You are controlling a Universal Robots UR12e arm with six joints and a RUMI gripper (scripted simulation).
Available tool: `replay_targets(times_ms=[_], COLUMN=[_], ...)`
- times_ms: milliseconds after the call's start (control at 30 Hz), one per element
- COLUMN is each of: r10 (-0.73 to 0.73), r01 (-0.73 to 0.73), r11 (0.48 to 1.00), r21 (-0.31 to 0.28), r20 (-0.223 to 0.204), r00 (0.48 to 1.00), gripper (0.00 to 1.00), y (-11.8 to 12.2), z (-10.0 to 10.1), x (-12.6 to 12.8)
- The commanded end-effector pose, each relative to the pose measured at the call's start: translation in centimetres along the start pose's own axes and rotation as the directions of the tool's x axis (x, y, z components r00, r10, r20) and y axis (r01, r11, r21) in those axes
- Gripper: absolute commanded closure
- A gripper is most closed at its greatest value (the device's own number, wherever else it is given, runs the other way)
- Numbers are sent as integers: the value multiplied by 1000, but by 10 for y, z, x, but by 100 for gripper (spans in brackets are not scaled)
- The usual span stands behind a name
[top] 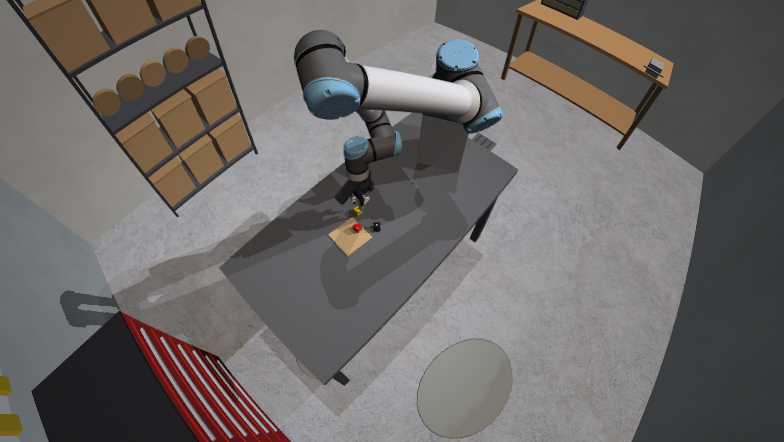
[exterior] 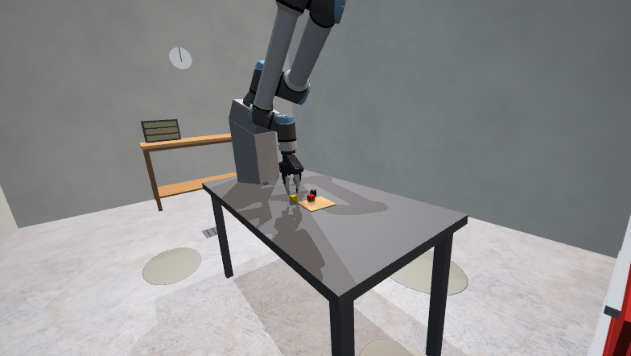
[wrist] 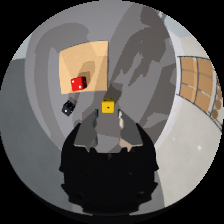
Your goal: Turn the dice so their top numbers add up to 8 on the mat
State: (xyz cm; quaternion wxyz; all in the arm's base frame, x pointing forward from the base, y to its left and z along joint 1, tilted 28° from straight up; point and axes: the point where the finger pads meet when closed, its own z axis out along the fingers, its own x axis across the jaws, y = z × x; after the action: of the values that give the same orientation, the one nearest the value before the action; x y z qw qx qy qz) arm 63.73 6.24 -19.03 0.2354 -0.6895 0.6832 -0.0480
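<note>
Item one, nearest: gripper (top: 359,204) (exterior: 293,192) (wrist: 108,109), jaws parted in part, nothing held between them. Item two: yellow die (top: 357,210) (exterior: 293,198) (wrist: 108,105), off the mat, placed just beyond the fingertips and centred on the gap in the wrist view (one dark pip is shown; whether that face is the top cannot be told). By this alignment the coming move is judged: a short, straight advance seems to be called for, with little sideways correction, as a die caught off-centre could be tipped. Item three: red die (top: 357,227) (exterior: 311,197) (wrist: 78,83), resting on the mat towards its gripper-side edge. Item four: black die (top: 376,226) (exterior: 313,192) (wrist: 68,108), off the mat, just beside it. Item five: mat (top: 346,241) (exterior: 320,204) (wrist: 82,55), tan, lying farther out than the yellow die. The sum of eight cannot be confirmed. Item six, background: wooden workbench (top: 592,38) (exterior: 190,141), well apart.
</note>
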Motion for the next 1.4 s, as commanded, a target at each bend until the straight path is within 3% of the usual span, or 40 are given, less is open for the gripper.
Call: replay_targets(times_ms=[0,533,1367], r10=[0,0,0], r01=[0,0,0], r11=[1000,1000,1000], r21=[0,0,0], r20=[0,0,0], r00=[1000,1000,1000], gripper=[72,72,72], y=[-1,-1,-1], z=[8,34,35], x=[0,0,0])
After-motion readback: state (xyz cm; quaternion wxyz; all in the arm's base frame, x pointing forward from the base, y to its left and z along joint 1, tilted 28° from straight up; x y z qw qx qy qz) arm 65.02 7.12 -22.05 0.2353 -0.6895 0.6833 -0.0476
